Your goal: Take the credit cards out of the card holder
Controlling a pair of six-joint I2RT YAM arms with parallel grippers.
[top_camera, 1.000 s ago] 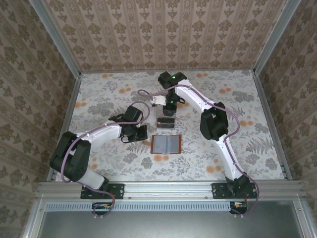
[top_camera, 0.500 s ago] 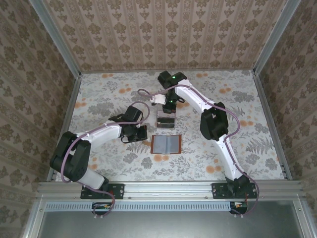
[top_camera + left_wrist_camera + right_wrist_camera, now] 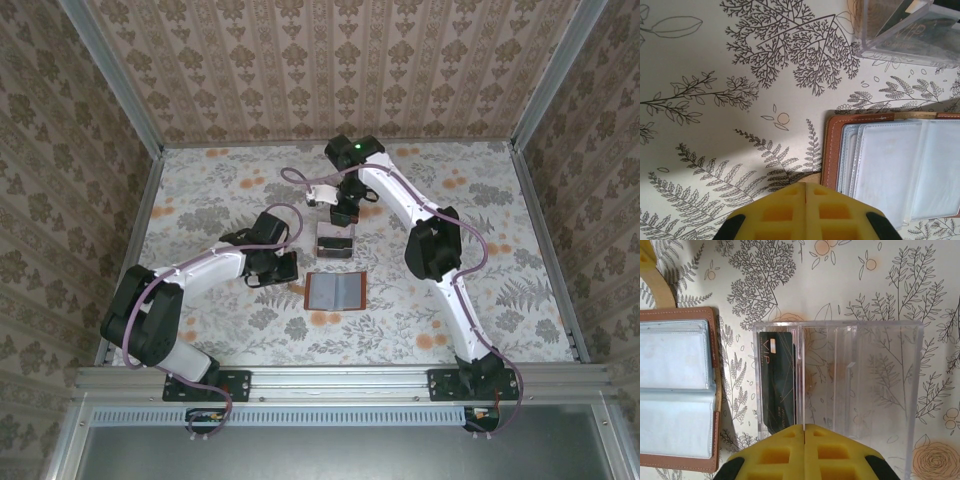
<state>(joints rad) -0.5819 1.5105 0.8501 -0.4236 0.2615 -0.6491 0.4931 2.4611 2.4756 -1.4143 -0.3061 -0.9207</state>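
Observation:
The card holder [image 3: 335, 292] lies open on the table, brown leather rim with pale grey-blue pockets [image 3: 890, 170]; it also lies at the left of the right wrist view [image 3: 675, 390]. One dark credit card [image 3: 777, 380] stands in the left slot of a clear tray [image 3: 880, 390]. My right gripper [image 3: 804, 427] hovers over that tray, its yellow fingers pressed together with nothing between them. My left gripper [image 3: 805, 185] is shut and empty, just left of the card holder's brown edge [image 3: 830, 150]. From above, the left gripper [image 3: 285, 267] and right gripper [image 3: 345, 212] flank the tray.
The clear tray [image 3: 336, 240] stands just behind the card holder, with upright dividers. It shows at the top right of the left wrist view [image 3: 905, 35]. Patterned walls close the table on three sides. Open floral tabletop [image 3: 480, 260] lies to the right.
The right arm's wrist has shifted up and back a little over the tray, and its jaws have closed. The left arm and the card holder have not moved.

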